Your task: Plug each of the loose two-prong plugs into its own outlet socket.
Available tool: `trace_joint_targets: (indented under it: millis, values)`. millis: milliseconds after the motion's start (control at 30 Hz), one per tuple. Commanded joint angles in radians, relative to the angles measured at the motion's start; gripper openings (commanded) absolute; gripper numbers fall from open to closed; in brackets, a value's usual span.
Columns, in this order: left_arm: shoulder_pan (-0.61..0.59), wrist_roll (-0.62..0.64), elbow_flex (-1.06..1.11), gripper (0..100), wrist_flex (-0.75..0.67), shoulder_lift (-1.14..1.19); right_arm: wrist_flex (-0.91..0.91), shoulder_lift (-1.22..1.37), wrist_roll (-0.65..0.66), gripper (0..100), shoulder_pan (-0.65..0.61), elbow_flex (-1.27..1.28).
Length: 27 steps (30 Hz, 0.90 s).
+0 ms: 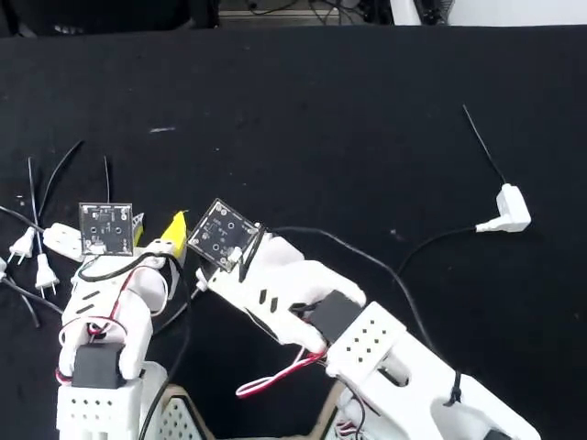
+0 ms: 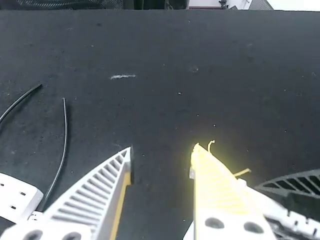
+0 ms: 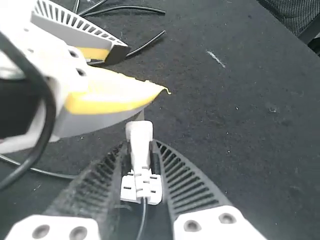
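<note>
Collision hazard at close quarters: the left gripper (image 2: pixel 162 150), jaws partly open and holding nothing, has its yellow finger (image 3: pixel 115 97) just beside the right gripper (image 3: pixel 140 146). An advance by either arm could knock them together and twist the held piece out of line. The right gripper is clamped on a white corded connector (image 3: pixel 141 175), apparently an outlet socket, lying lengthwise between its fingers. A white outlet socket (image 1: pixel 62 240) and loose two-prong plugs (image 1: pixel 44 271) lie beside the left arm, untouched.
</note>
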Motion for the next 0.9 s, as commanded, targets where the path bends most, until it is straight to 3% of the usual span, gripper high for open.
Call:
trace_joint_targets:
  millis: [0, 233, 567, 767, 867]
  values:
    - [0.018, -0.011, -0.005, 20, -0.015, 0.011, 0.002, -0.019, -0.009, 1.0, -0.018, -0.081]
    - [0.015, -0.011, 0.015, 20, -0.017, 0.005, 0.055, -0.019, -0.009, 1.0, -0.015, -0.12]
    - [-0.122, -0.003, 0.005, 20, -0.003, 0.005, 0.431, 0.007, -0.009, 1.0, 0.051, -0.395]
    - [-0.124, -0.012, -0.038, 20, 0.08, 0.005, 0.689, 0.239, -0.021, 1.0, 0.078, -0.65]
    - [-0.124, -0.092, -0.079, 20, 0.164, 0.005, 0.79, 0.397, -0.08, 1.0, 0.081, -0.771]
